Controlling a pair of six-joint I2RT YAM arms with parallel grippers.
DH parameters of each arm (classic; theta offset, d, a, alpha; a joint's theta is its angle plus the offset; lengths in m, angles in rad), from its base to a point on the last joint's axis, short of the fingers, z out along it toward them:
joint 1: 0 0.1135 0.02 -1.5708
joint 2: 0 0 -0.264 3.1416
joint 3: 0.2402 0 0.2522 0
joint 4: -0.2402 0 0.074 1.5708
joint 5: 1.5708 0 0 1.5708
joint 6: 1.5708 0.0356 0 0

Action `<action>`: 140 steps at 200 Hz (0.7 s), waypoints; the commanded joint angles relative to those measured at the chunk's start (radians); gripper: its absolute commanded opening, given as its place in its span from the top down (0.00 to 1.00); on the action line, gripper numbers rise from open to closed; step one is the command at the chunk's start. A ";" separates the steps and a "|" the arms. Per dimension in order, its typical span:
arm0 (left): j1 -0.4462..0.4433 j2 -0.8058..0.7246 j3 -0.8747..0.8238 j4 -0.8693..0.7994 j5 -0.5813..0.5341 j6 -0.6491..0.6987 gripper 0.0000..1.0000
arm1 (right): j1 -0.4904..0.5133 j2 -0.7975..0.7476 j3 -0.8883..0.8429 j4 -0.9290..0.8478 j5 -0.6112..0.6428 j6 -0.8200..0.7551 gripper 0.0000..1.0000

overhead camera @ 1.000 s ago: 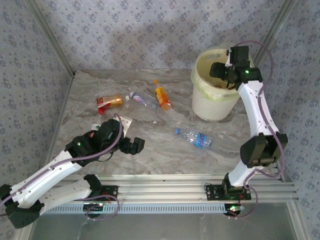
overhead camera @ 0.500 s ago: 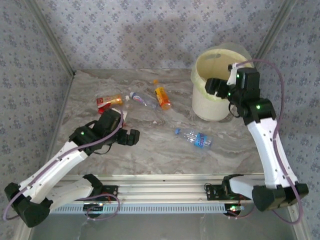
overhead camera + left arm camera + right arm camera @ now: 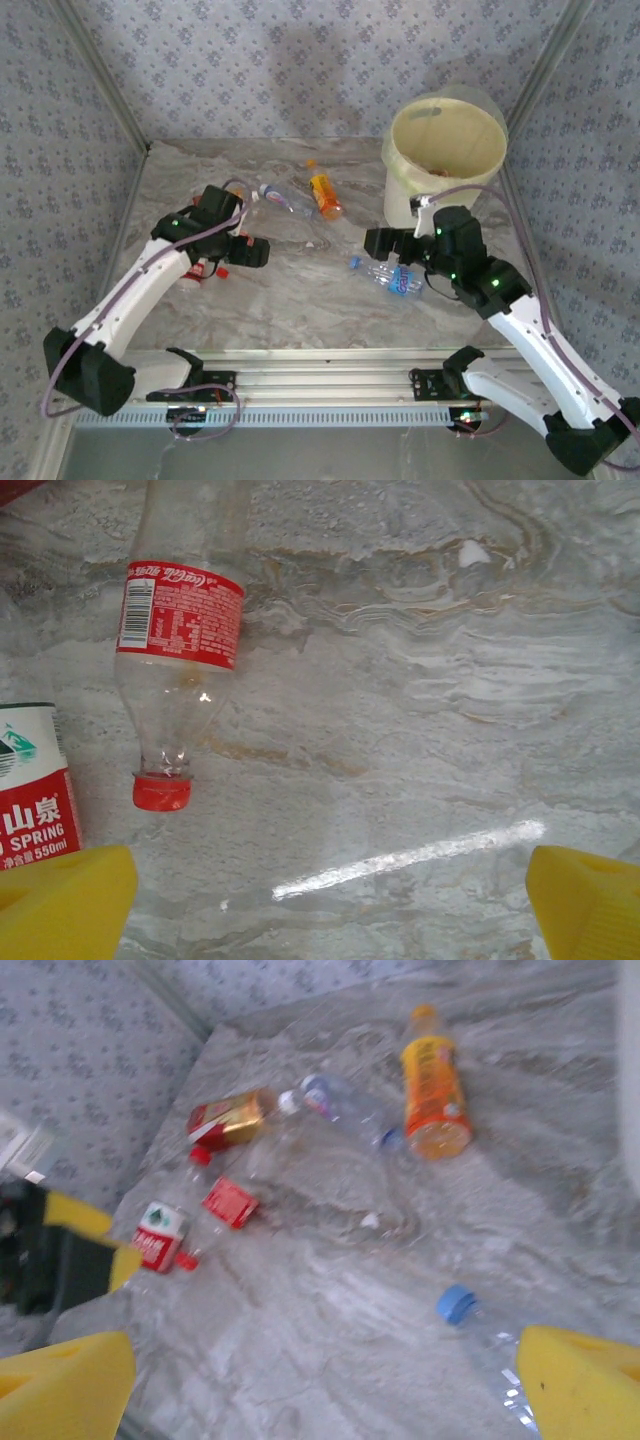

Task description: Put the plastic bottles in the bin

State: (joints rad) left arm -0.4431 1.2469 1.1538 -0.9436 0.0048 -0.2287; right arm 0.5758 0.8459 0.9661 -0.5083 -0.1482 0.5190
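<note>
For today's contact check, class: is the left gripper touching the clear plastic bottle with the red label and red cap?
Apart. The left wrist view shows bare marble table between the red-capped bottle and the open left gripper.

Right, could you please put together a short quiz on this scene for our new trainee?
1. True or false: the orange bottle lies inside the bin.
2. The clear bottle nearest the right gripper has which cap colour? A red, B blue, C green.
3. On the left gripper, are the fingers open or shut?
Key: 1 false; 2 B; 3 open.
</note>
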 commanded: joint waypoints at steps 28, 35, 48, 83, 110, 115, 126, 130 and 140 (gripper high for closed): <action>0.084 0.171 0.079 -0.042 0.040 0.061 0.00 | 0.117 -0.029 -0.095 0.127 0.001 0.098 0.00; 0.094 0.196 0.085 -0.037 0.037 0.064 0.00 | 0.131 -0.029 -0.103 0.132 0.007 0.102 0.00; 0.111 0.236 0.098 -0.031 0.020 0.071 0.00 | 0.156 -0.027 -0.119 0.143 0.021 0.102 0.00; 0.137 0.350 0.137 -0.021 -0.030 0.089 0.00 | 0.206 -0.026 -0.152 0.168 0.049 0.135 0.00; 0.153 0.432 0.163 -0.012 -0.065 0.094 0.00 | 0.222 -0.026 -0.162 0.163 0.067 0.138 0.00; 0.158 0.447 0.169 -0.011 -0.067 0.094 0.00 | 0.223 -0.026 -0.162 0.162 0.067 0.139 0.00; 0.167 0.478 0.182 -0.009 -0.067 0.094 0.00 | 0.224 -0.028 -0.162 0.159 0.072 0.136 0.00; 0.170 0.488 0.186 -0.009 -0.064 0.094 0.00 | 0.225 -0.028 -0.162 0.159 0.074 0.138 0.00; 0.177 0.513 0.195 -0.007 -0.066 0.092 0.00 | 0.226 -0.027 -0.164 0.159 0.075 0.139 0.00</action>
State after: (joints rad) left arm -0.2863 1.7138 1.3003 -0.9421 -0.0383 -0.1535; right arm 0.7929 0.8272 0.8139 -0.3626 -0.1020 0.6407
